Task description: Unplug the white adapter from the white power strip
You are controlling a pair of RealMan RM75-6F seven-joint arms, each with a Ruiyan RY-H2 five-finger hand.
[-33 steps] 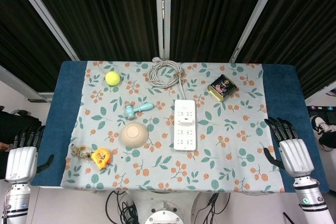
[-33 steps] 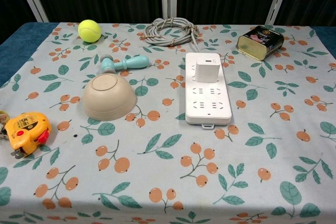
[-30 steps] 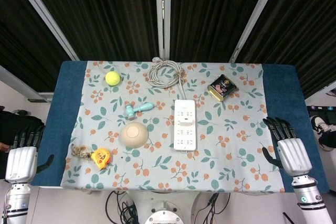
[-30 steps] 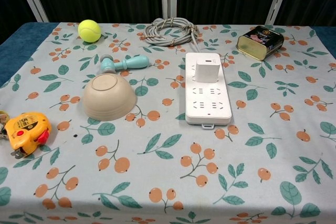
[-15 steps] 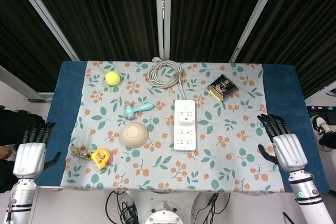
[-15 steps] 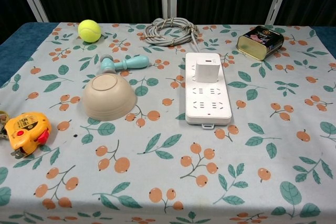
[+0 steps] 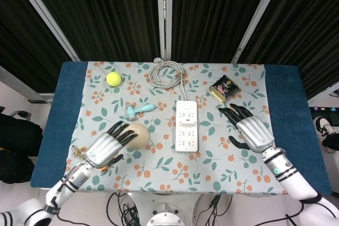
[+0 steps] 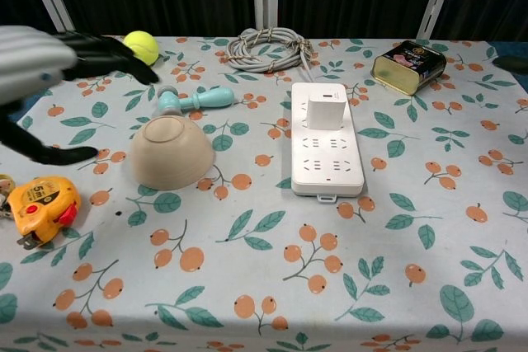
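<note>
**Adapter lies at nine o'clock of the right robot hand, nearer than to the left**

The white adapter [image 8: 322, 110] is seen plugged upright into the white power strip [image 7: 186, 126], in the socket row second from the cord end. The strip is laid flat near the middle of the bench [image 7: 69, 104], its long axis running from twelve to six o'clock in the head view, with the cord end at twelve, toward the coiled cable [image 7: 166, 73].

The right robot hand [image 7: 250, 130] is held above the cloth with nothing in it and its fingers spread wide, pointing toward eleven o'clock. From it the adapter lies at about nine o'clock, near but not touching. The left robot hand [image 7: 108, 146] is likewise empty and spread, hovering just beside the beige bowl [image 7: 135, 135]; from it the adapter lies at about two o'clock, with the bowl between.

The right robot hand is judged the nearer and the less obstructed. A straight pull upward, across the strip's long axis, is judged to be called for, and the strip may lift with the adapter unless it is pressed down.
</note>
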